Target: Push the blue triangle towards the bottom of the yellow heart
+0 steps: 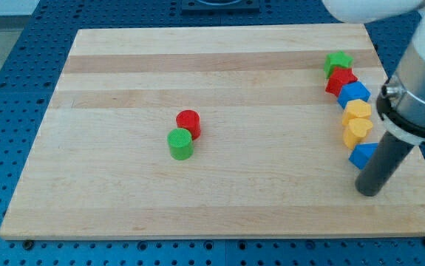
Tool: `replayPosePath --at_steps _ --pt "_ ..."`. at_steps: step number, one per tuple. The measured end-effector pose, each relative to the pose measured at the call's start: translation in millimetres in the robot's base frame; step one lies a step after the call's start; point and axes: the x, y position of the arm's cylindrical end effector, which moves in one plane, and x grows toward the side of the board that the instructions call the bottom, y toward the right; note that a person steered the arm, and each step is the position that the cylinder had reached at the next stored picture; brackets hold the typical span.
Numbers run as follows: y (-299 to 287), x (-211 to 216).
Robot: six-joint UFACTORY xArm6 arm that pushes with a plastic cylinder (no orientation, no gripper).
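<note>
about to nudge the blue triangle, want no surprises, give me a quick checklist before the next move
1. Blue triangle in view, at the board's right edge: ok.
2. Yellow heart found, just above the triangle, the two seem to touch: ok.
3. My tip near the triangle, at its lower right: ok.
4. Tip actually touching the triangle: cannot tell, the rod hides that side.
5. Push path free: ok, the yellow hexagon and blue block sit packed above the heart.
6. Red cylinder and green cylinder far from the action: ok.
</note>
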Motion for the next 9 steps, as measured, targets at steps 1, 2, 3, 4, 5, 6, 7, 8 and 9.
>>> replayPosePath --at_steps 1,2,3,4,5,6,7,8,9 --pt "3.7 -15.0" --pt "3.7 -26.2" --pt "3.6 -26.8" --pt "-3.3 -26.8" --pt "-22.0 -26.8" --pt "-46.2 -34.3" --pt "-33.5 -23.1" --pt "32.3 30.2" --pt "98.9 20.0"
